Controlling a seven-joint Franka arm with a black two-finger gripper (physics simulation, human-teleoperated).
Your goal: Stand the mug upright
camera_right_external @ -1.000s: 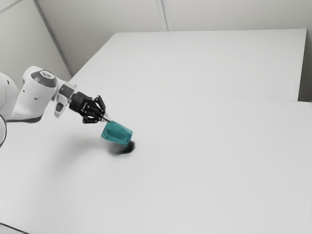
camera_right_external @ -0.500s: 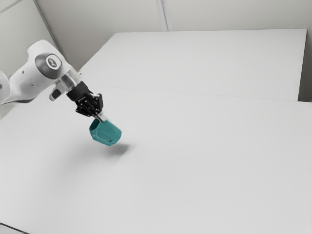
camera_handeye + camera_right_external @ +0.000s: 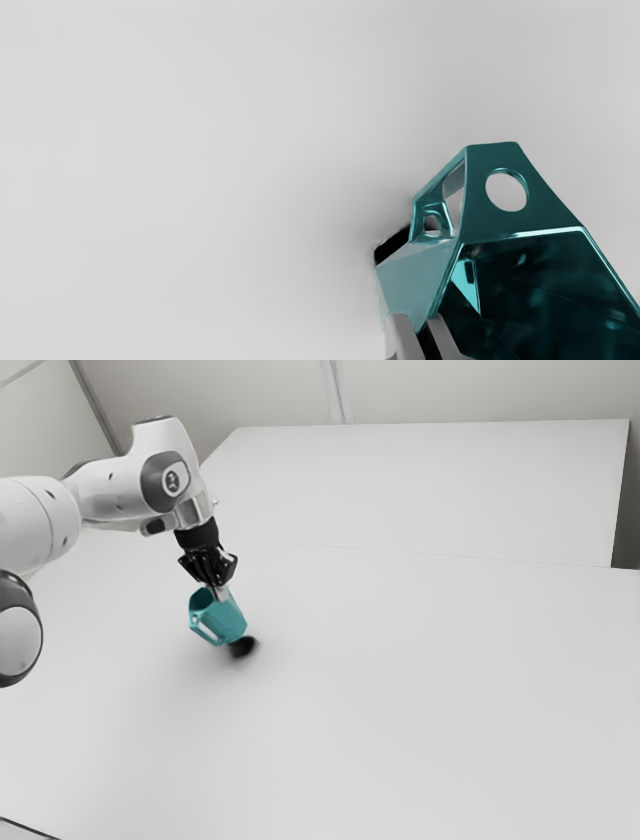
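My gripper point(image 3: 220, 594) points down over the table and is shut on the wall of the teal mug point(image 3: 222, 622), close to its rim. The mug hangs tilted under the fingers, its mouth toward the upper left in the exterior view, with a dark shadow just below it. In the wrist view one fingertip of the gripper point(image 3: 421, 325) lies on the outside of the mug point(image 3: 415, 285) and the other inside the mouth. The handle with its round hole juts out beside the mouth.
The white table point(image 3: 420, 690) spreads around the mug. Behind it in the exterior view stands another white surface point(image 3: 430, 485), backed by pale walls.
The arm has swung from a slanted to a steeper, downward-pointing pose. The held mug has turned with it, its handle now facing the exterior camera, and has shifted toward the exterior view's left.
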